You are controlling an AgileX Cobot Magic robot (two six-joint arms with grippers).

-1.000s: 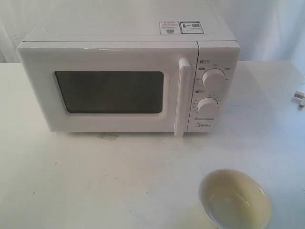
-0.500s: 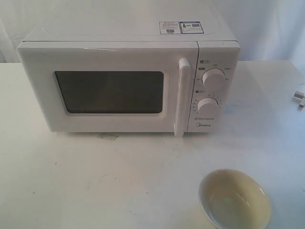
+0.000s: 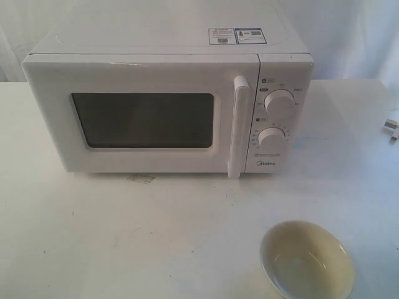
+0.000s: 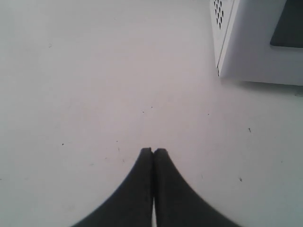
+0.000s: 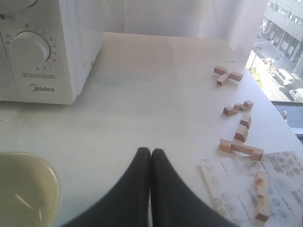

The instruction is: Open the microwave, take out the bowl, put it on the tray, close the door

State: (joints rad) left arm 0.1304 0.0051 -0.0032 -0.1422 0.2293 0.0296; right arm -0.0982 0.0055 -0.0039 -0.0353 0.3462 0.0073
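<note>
The white microwave [image 3: 168, 106] stands at the back of the white table, its door [image 3: 140, 115] shut and the tall bar handle [image 3: 237, 128] upright beside two round knobs. A corner of the microwave [image 4: 255, 42] shows in the left wrist view, and its control panel [image 5: 35, 52] in the right wrist view. The cream-white bowl [image 3: 307, 260] rests on the table in front of the controls, near the front edge; the bowl [image 5: 26, 191] also appears beside my right gripper [image 5: 150, 152]. My right gripper is shut and holds nothing. My left gripper [image 4: 153, 151] is shut over bare table. No tray is in view.
Several small wooden blocks [image 5: 239, 130] and a printed sheet [image 5: 258, 189] lie on the table past the right gripper. Some of the blocks sit at the table's right edge. A small stain [image 3: 140, 179] marks the table below the door.
</note>
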